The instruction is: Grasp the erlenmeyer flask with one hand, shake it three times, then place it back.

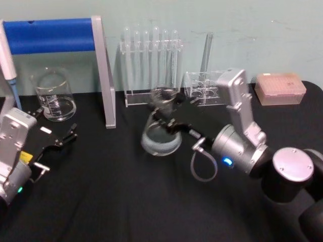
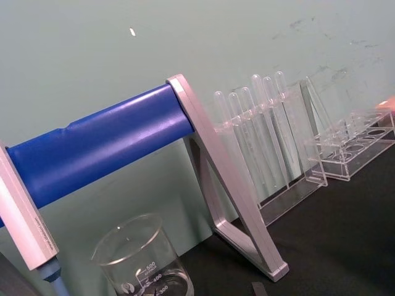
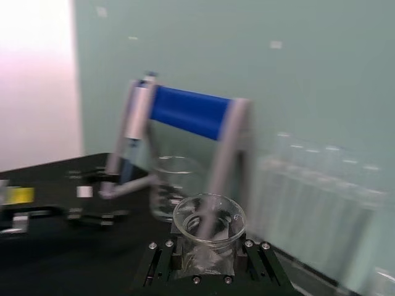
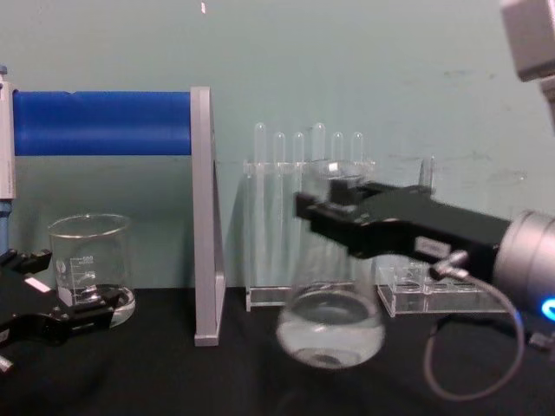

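I have the erlenmeyer flask (image 1: 160, 137), clear glass with a wide round base and a narrow neck, in my right hand (image 1: 165, 107). The flat black jaws are clamped on the neck just under the flared rim. I cannot tell whether the base clears the matte black worktop (image 1: 126, 201). Behind that hand stands a clear plastic rack of thin test tubes (image 1: 151, 65). Well to its left, my left hand (image 1: 56, 126) lies low with its jaws spread and empty. A straight-sided glass beaker (image 1: 53, 95) stands just beyond it.
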`<state>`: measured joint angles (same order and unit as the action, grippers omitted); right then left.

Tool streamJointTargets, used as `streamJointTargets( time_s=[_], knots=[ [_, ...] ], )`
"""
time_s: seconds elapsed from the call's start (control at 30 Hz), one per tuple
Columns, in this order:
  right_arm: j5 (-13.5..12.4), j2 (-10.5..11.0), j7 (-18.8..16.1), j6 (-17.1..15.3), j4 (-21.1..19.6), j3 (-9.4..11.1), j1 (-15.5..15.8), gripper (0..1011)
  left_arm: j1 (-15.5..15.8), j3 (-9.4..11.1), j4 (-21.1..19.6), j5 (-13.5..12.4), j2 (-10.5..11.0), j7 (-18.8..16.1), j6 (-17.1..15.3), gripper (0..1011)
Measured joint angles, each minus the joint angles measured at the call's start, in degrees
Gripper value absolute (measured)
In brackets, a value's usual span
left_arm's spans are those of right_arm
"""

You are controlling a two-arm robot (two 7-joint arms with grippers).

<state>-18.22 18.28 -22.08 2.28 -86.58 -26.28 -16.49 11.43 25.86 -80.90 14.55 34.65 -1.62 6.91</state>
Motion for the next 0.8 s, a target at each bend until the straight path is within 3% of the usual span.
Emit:
streamJointTargets(
  time_s=[0.47,0.8],
  knots=[
    [3.1,-0.4,7.3,0.7,5.5,8.1,-1.2,450,0.0,0.0,0.0,0.0,0.0,0.0,0.0,1001],
    [4.0,-1.2,7.9,0.4,6.4,10.3,-1.0,450,0.0,0.0,0.0,0.0,0.0,0.0,0.0,1001]
  ],
)
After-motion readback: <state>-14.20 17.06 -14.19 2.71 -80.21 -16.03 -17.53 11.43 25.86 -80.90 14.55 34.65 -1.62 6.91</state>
